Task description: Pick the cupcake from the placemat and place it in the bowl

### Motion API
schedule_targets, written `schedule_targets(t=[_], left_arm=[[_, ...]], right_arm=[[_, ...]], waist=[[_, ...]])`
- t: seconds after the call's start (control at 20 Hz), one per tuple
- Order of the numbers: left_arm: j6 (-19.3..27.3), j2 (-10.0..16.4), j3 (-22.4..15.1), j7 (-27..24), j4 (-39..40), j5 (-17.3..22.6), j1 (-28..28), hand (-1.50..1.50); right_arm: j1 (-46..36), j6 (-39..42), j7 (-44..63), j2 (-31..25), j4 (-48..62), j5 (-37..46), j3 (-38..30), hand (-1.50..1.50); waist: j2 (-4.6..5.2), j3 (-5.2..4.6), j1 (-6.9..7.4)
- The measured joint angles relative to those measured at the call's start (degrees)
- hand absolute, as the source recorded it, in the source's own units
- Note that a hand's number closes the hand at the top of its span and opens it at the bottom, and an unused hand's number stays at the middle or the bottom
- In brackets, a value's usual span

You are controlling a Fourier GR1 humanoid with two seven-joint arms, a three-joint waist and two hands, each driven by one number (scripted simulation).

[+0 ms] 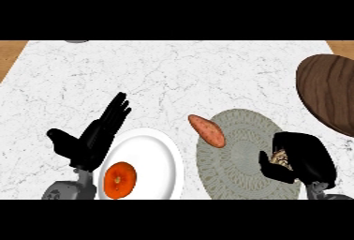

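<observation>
Cupcake (280, 158) at placemat's (239, 183) 3 o'clock edge, right hand (309, 157) curled round it, thumb and fingers pinching its sides; likely light, soft, crumbly, so grip belongs low on the wrapper, not the top. Bowl (328, 93) at 1 o'clock from it, way looks open; sweet potato (207, 131) at placemat's 10 o'clock and plate (149, 145) with orange fruit (120, 179) at 9 o'clock sit off that line. Left hand (93, 143) rests beside plate, fingers straight, pressed together.
</observation>
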Motion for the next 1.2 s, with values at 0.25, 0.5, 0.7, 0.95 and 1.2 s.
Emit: schedule_targets(t=[0.25, 0.5, 0.7, 0.95, 1.2], left_arm=[[0.0, -0.3, 0.3, 0.5, 0.0, 0.2, -0.6, 0.00], [-0.5, -0.2, 0.7, 0.3, -0.4, 0.4, -0.1, 0.00], [-0.7, 0.0, 0.8, 1.0, -1.0, 0.4, 0.0, 0.00], [-0.6, -0.6, 0.7, 1.5, -0.4, 0.0, -1.2, 0.00], [-0.9, -0.8, 1.0, 1.7, -0.5, -0.3, -1.4, 0.00]], right_arm=[[4.5, 3.0, 0.0, -2.5, -15.6, -3.7, -3.7, 1.50], [4.6, 7.2, 3.3, -4.2, -29.7, -6.8, -9.9, 1.50], [1.6, 13.0, 5.9, -5.7, -33.8, -9.3, -16.8, 1.50], [-6.3, 17.4, 7.0, -5.5, -32.5, -11.8, -23.8, 1.50], [-12.4, 18.0, 5.6, -6.3, -28.4, -16.8, -30.4, 1.50]], waist=[[0.02, 0.03, -0.19], [0.03, 0.01, -0.12], [0.06, 0.01, -0.01], [0.19, 0.03, 0.44], [0.28, 0.06, 0.73]])
